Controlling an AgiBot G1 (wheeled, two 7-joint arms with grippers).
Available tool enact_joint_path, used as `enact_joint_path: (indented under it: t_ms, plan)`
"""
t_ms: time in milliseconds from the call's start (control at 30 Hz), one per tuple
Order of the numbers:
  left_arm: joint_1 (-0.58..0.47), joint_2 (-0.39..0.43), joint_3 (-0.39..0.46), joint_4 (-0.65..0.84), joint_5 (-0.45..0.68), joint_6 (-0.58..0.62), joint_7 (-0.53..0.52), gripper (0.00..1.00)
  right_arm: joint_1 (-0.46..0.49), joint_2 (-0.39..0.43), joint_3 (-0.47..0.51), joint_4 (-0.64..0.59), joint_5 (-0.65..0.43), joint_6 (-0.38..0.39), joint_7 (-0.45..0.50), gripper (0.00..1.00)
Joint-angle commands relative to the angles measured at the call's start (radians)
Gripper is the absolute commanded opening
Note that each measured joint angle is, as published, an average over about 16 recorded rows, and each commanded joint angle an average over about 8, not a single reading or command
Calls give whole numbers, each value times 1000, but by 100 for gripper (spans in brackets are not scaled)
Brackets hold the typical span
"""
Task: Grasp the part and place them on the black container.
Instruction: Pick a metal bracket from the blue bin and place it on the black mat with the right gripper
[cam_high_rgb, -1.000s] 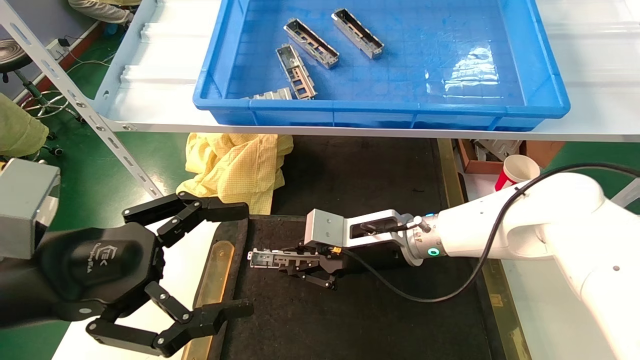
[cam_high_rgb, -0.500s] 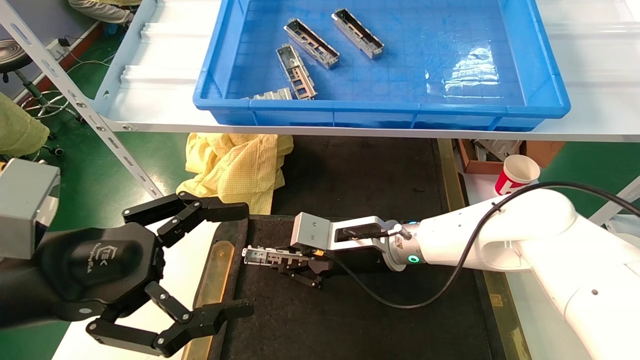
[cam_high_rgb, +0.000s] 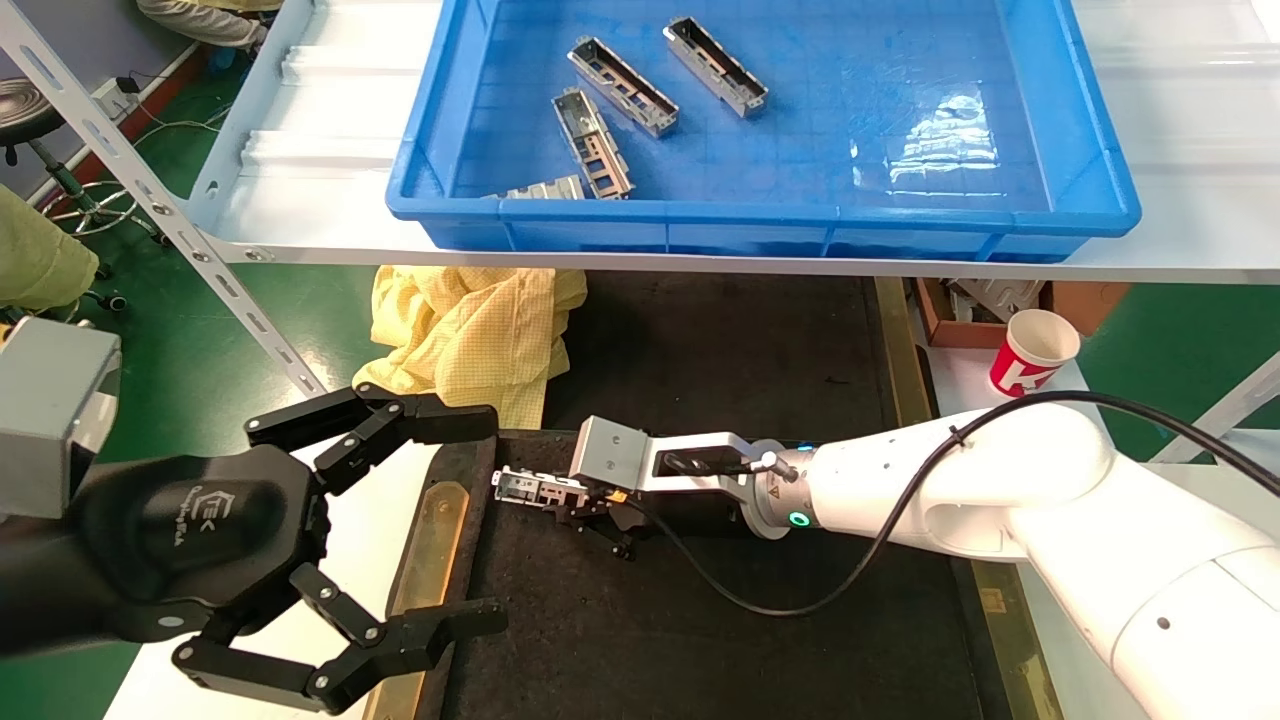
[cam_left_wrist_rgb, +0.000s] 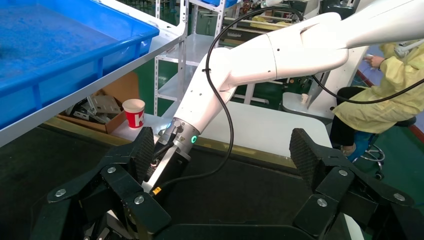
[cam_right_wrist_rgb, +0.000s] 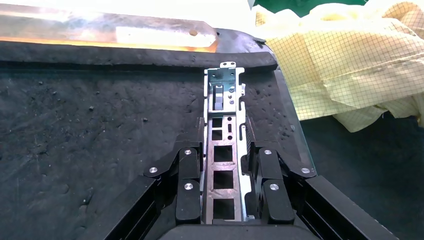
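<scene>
While clamped shut on one part (cam_high_rgb: 528, 487) near the black container (cam_high_rgb: 700, 640) far-left corner, right gripper (cam_high_rgb: 585, 505) not yet released; four parts left in blue bin (cam_high_rgb: 1090, 190). Left gripper (cam_high_rgb: 400, 525) parked, wide open, empty.

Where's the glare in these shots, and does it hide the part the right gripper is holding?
Head view: a bright reflection on the blue bin floor, far from the part in the right gripper. Right wrist view: the brass strip along the black container washes out, yet the part's cut-outs stay sharp. Left wrist view: no strong glare; the left gripper hangs open.
</scene>
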Motion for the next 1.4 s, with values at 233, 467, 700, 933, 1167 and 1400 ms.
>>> enact_joint_path:
  t_ms: [233, 467, 700, 933, 1167, 1400]
  plan:
    - [0, 0, 0, 0, 0, 0, 0, 100, 11, 4, -39, 16, 34, -14, 11, 0]
    - [0, 0, 0, 0, 0, 0, 0, 100, 21, 6, -62, 4, 60, -53, 1, 0]
    - [0, 0, 0, 0, 0, 0, 0, 100, 27, 5, -84, -8, 81, -74, -12, 0]
    - [0, 0, 0, 0, 0, 0, 0, 100, 31, 4, -108, -13, 94, -89, -22, 0]
    - [0, 0, 0, 0, 0, 0, 0, 100, 33, 3, -132, -14, 107, -85, -28, 68]
    - [0, 0, 0, 0, 0, 0, 0, 100, 34, 3, -151, -11, 122, -68, -35, 100]
